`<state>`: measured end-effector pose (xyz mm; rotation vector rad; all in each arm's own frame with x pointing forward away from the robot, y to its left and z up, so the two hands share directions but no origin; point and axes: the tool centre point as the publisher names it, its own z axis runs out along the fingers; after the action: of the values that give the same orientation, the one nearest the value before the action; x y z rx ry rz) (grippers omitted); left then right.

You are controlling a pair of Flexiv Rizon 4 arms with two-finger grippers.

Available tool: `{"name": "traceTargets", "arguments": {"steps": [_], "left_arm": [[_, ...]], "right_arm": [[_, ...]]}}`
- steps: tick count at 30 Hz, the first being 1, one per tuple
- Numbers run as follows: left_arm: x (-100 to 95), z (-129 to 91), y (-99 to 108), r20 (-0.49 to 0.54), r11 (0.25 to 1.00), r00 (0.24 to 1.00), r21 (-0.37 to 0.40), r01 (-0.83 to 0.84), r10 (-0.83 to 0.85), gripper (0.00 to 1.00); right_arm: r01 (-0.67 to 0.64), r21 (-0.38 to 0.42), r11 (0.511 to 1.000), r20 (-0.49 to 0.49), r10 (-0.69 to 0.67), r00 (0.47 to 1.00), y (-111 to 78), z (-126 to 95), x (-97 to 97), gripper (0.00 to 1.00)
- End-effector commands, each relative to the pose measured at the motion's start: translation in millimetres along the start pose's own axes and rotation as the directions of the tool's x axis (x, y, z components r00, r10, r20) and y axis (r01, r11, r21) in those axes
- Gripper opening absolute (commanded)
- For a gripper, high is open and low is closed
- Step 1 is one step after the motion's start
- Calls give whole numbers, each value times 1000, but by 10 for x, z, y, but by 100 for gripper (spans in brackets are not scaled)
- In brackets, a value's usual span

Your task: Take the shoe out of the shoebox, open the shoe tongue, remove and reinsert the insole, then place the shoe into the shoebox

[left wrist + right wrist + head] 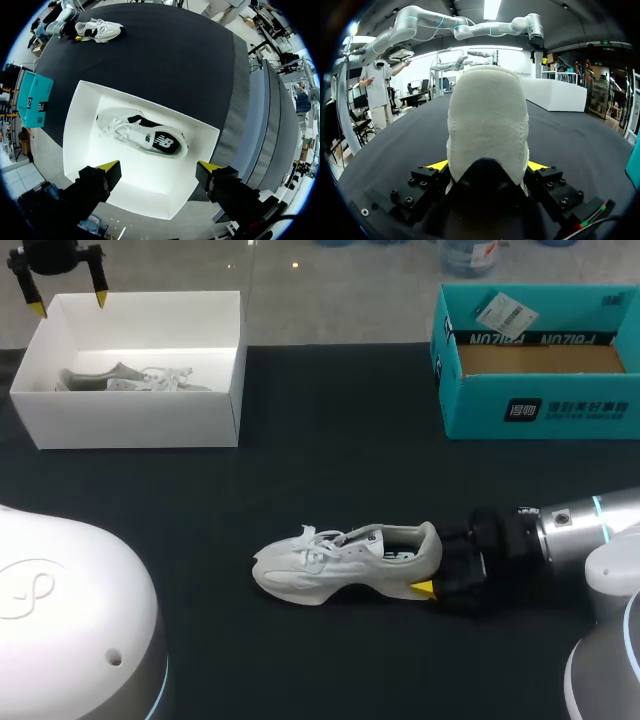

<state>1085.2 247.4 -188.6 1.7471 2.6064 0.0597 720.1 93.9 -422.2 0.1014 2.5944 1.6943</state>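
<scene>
The white sneaker [345, 560] stands on the bench [300, 480], its heel clamped between the fingers of the right pincer [487, 165], its toe pointing away from it. To open the tongue well, I think this grip must be firm. The left pincer [68, 302], wide open and empty above the white shoebox [140, 420], should take the tongue.

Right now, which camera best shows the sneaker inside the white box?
Left wrist view: it looks straight down on the whole sneaker in the white box. The head view catches only part over the box wall; the right wrist view shows none.
</scene>
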Motion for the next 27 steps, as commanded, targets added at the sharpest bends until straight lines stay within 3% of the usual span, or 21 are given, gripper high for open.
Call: {"name": "traceTargets", "arguments": {"steps": [1, 3, 4, 12, 27], "left_arm": [[-16, -83, -254, -10, 997, 998, -41, 67, -67, 100], [-53, -85, -343, -46, 990, 992, -81, 114, -118, 100], [-71, -88, -407, -27, 992, 993, -59, 110, -112, 100], [-166, -83, -808, -39, 975, 979, -111, 193, -198, 100], [-313, -55, -1588, 23, 980, 984, -97, 176, -174, 100]], "right_arm": [[0, 2, 1000, 2, 0, 1000, 8, -1, 5, 0], [0, 2, 1000, 2, 0, 1000, 8, -1, 5, 0], [0, 2, 1000, 2, 0, 1000, 8, -1, 5, 0], [0, 2, 1000, 2, 0, 1000, 8, -1, 5, 0], [0, 2, 1000, 2, 0, 1000, 8, -1, 5, 0]]}}
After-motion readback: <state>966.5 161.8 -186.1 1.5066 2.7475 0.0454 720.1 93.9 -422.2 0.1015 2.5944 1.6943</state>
